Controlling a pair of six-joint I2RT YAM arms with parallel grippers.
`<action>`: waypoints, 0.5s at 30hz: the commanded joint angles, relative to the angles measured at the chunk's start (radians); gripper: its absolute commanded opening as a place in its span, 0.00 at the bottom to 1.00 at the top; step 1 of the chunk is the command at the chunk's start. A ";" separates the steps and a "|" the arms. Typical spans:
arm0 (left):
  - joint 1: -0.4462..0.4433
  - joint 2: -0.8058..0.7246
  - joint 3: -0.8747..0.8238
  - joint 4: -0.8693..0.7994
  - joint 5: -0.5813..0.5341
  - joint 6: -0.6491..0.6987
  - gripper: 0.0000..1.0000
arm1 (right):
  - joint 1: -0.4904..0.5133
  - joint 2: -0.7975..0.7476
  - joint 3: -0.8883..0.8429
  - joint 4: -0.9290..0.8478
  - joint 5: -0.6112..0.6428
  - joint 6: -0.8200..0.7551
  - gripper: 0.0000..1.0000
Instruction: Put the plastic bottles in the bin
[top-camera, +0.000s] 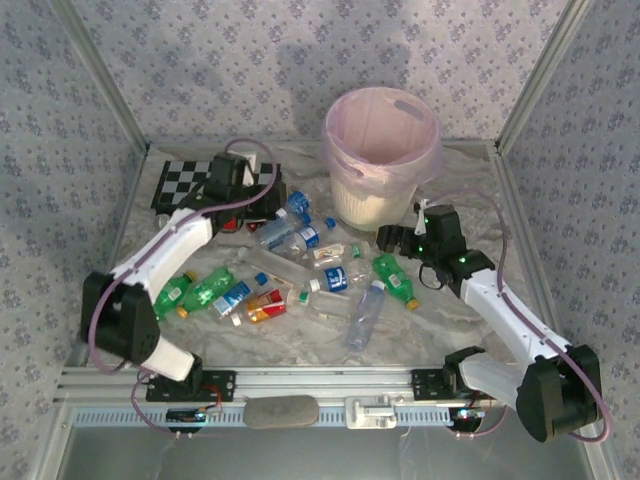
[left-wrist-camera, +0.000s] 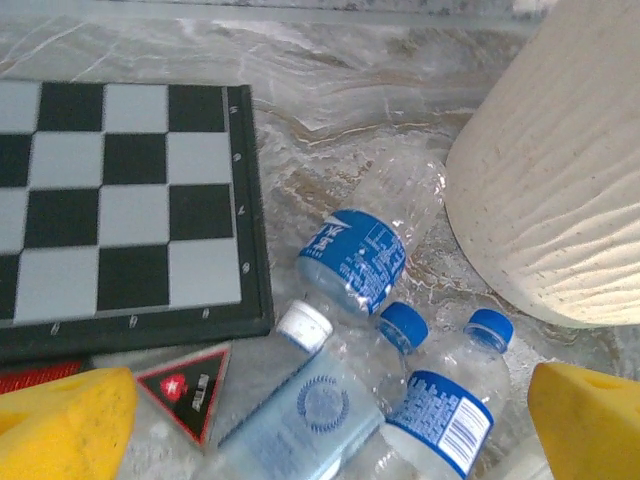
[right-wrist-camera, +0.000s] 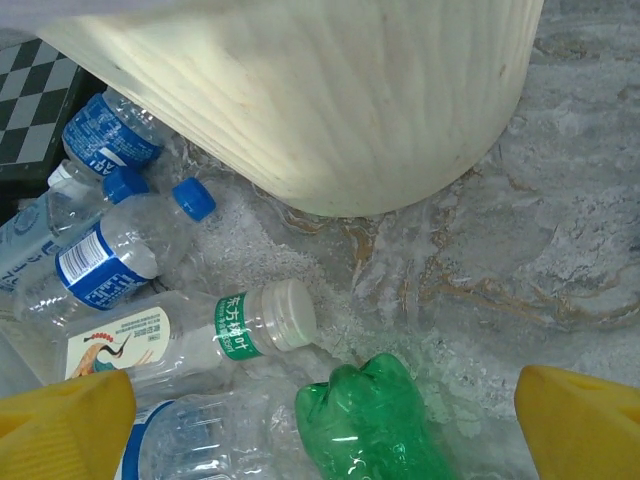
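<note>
Holding left gripper (left-wrist-camera: 325, 430) wide open, empty, above bottles (left-wrist-camera: 352, 258) at 8 o'clock of bin (top-camera: 385, 200); right gripper (right-wrist-camera: 325, 425) likewise above green bottle (right-wrist-camera: 365, 395). Showing pink bag (top-camera: 380, 125) from overhead, cream wall (right-wrist-camera: 330, 100) from wrists.

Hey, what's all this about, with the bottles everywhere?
Two robot arms are meant to clear the plastic bottles into the bin. The bottles lie scattered on the table in front of it. The left claw hangs open above blue-labelled bottles beside the chessboard; the right claw hangs open over a green bottle near the bin's base. Neither holds anything.
</note>
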 joint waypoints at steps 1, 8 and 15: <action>-0.008 0.097 0.115 -0.081 0.074 0.157 1.00 | -0.015 -0.016 -0.013 0.055 0.029 0.024 0.99; -0.008 0.317 0.318 -0.154 0.135 0.275 0.99 | -0.051 -0.014 -0.081 0.155 0.045 0.013 0.99; -0.008 0.486 0.475 -0.202 0.216 0.328 0.97 | -0.092 -0.031 -0.146 0.246 0.073 0.077 0.99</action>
